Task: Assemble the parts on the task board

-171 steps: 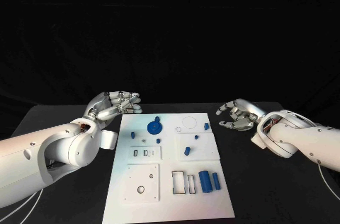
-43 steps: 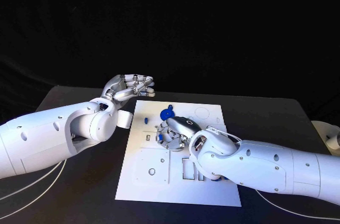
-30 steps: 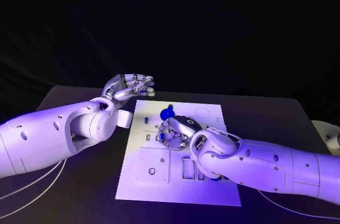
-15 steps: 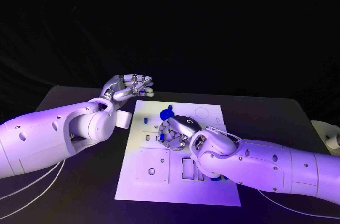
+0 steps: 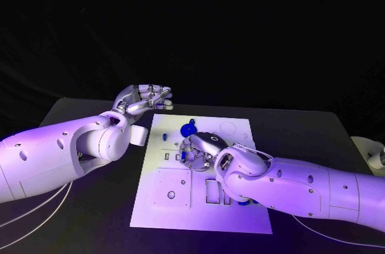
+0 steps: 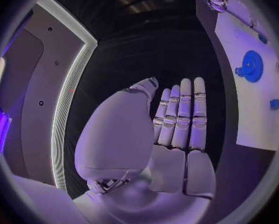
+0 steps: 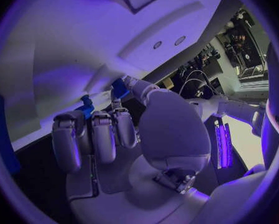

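The white task board lies lengthwise in the middle of the table. My right hand hovers over the board's middle, fingers curled. In the right wrist view its thumb tip touches a small blue part, and a second blue part sits by a fingertip; whether either is gripped is hidden. A blue gear stands just beyond that hand. My left hand hovers off the board's far left corner holding nothing, its fingers partly curled. The gear and board lie to its side.
My right forearm lies across the board's near right part and covers most of the blue cylinders there. A small blue peg stands on the board's left side near the gear. The black table surrounds the board.
Since the earliest frame my right hand has swung in from the right side over the board's middle. Over the last second both hands have barely moved.
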Action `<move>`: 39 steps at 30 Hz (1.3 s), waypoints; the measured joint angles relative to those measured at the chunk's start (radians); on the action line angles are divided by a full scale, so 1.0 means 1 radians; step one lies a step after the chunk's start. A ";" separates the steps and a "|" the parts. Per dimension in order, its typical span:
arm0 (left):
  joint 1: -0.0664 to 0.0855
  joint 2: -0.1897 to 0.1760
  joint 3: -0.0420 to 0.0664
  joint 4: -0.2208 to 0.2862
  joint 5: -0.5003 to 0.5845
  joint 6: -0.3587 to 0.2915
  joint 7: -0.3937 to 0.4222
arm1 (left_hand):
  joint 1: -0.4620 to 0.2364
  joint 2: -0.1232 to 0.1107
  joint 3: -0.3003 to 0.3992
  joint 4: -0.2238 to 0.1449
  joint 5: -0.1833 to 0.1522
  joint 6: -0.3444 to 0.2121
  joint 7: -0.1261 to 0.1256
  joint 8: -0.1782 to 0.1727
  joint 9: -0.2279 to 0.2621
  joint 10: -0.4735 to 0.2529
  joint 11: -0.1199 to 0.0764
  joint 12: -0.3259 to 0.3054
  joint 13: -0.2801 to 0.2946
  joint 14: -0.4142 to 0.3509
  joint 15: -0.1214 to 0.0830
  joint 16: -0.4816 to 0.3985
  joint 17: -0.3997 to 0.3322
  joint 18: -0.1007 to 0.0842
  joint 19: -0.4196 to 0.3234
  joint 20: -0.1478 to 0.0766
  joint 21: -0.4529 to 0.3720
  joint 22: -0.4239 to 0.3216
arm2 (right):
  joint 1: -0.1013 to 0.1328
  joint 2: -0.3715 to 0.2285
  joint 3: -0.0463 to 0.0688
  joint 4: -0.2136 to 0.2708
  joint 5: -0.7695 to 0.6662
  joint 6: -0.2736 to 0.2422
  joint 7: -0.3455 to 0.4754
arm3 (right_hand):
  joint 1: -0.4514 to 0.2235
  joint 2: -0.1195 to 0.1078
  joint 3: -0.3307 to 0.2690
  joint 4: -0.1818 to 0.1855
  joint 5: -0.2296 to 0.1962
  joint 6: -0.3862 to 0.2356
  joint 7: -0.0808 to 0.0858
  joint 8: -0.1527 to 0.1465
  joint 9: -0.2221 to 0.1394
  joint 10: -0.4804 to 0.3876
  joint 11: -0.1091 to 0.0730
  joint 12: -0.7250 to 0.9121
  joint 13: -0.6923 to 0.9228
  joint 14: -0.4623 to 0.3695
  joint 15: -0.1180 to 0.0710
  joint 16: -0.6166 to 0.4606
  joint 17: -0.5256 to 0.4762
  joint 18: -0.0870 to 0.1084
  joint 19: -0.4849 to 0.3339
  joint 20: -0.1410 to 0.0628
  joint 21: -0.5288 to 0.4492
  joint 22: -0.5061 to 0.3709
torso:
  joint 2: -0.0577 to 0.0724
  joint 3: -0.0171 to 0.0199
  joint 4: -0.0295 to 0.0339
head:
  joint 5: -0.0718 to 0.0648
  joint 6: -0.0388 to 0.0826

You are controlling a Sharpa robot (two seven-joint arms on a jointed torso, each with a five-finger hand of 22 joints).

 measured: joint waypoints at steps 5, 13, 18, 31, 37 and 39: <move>0.000 0.000 0.000 0.000 0.000 0.000 -0.001 | 0.000 0.000 0.000 0.000 0.000 0.000 0.000 0.000 0.000 0.000 0.000 0.000 0.000 0.000 0.000 0.000 0.000 0.000 0.000 0.000 0.000 0.000 | -0.001 0.000 0.000 -0.001 -0.004 0.003 -0.001 | -0.002 -0.006 0.000 0.000 0.000 -0.005 0.005 -0.004 -0.002 -0.004 0.004 -0.004 0.000 0.000 0.000 -0.004 0.000 0.000 0.000 0.000 0.000 0.000 | 0.000 0.0000 -0.0002 | -0.001 -0.001; 0.000 -0.001 0.000 0.000 0.000 0.000 -0.003 | 0.000 0.000 0.000 0.000 0.000 0.000 0.000 0.000 0.000 0.000 0.000 0.000 0.000 0.000 0.000 0.000 0.000 0.000 0.000 0.000 0.000 0.000 | -0.001 0.001 0.000 -0.002 -0.008 0.003 -0.001 | -0.012 -0.017 -0.005 0.011 -0.017 -0.017 0.010 -0.018 -0.009 -0.015 0.015 -0.026 0.000 0.004 0.004 -0.004 0.000 0.000 0.000 0.001 -0.003 0.000 | 0.000 0.0000 0.0006 | -0.003 -0.001; 0.000 -0.001 0.000 0.000 0.000 0.001 -0.005 | 0.000 0.000 0.000 0.000 0.000 0.000 0.000 0.000 0.000 0.000 0.000 0.000 0.000 0.000 0.000 0.000 0.000 0.000 0.000 0.000 0.000 0.000 | -0.001 0.002 0.000 -0.002 -0.009 0.003 0.000 | -0.015 -0.027 -0.009 0.015 -0.035 -0.032 0.018 -0.032 -0.015 -0.020 0.020 -0.035 0.000 0.000 0.007 -0.008 0.000 0.000 0.000 0.008 -0.008 0.000 | 0.000 0.0000 0.0005 | -0.004 -0.001; 0.000 -0.002 0.000 0.000 0.000 0.001 -0.007 | 0.000 0.000 0.000 0.000 0.000 0.000 0.000 0.000 0.000 0.000 0.000 0.000 0.000 0.000 0.000 0.000 0.002 0.000 -0.003 0.003 0.000 0.000 | -0.001 0.002 -0.001 -0.003 -0.011 -0.001 0.003 | -0.016 -0.042 -0.036 0.042 -0.043 -0.078 0.032 -0.070 -0.031 -0.052 0.034 -0.070 0.001 0.000 0.022 -0.008 0.000 0.000 0.000 0.022 -0.017 0.000 | 0.000 -0.0007 0.0012 | -0.006 0.003; 0.000 -0.002 0.000 -0.001 0.000 0.001 -0.008 | 0.000 0.000 0.000 0.000 0.000 0.000 0.000 0.000 0.000 0.000 0.000 0.000 0.000 0.000 0.000 0.000 0.002 0.000 -0.003 0.003 0.000 0.000 | -0.001 -0.008 -0.001 0.012 -0.011 -0.025 0.015 | -0.010 -0.047 -0.130 0.066 -0.023 -0.137 0.043 -0.106 -0.052 -0.074 0.049 -0.094 0.001 0.000 0.035 -0.012 0.000 0.000 0.000 0.033 -0.023 0.000 | 0.000 -0.0007 0.0013 | -0.007 0.004; 0.000 -0.002 0.000 -0.003 0.000 0.001 -0.009 | 0.000 0.000 0.000 0.000 0.000 0.000 0.000 -0.004 0.000 0.002 0.001 -0.004 0.000 0.000 0.000 -0.004 0.002 0.000 -0.003 0.003 0.000 0.000 | -0.001 -0.016 -0.001 0.024 -0.011 -0.040 0.023 | 0.061 -0.017 -0.281 0.110 -0.019 -0.162 0.057 -0.125 -0.070 -0.082 0.057 -0.095 0.001 0.000 0.043 -0.012 0.000 0.000 0.000 0.044 -0.025 0.000 | 0.000 -0.0002 0.0013 | -0.006 0.005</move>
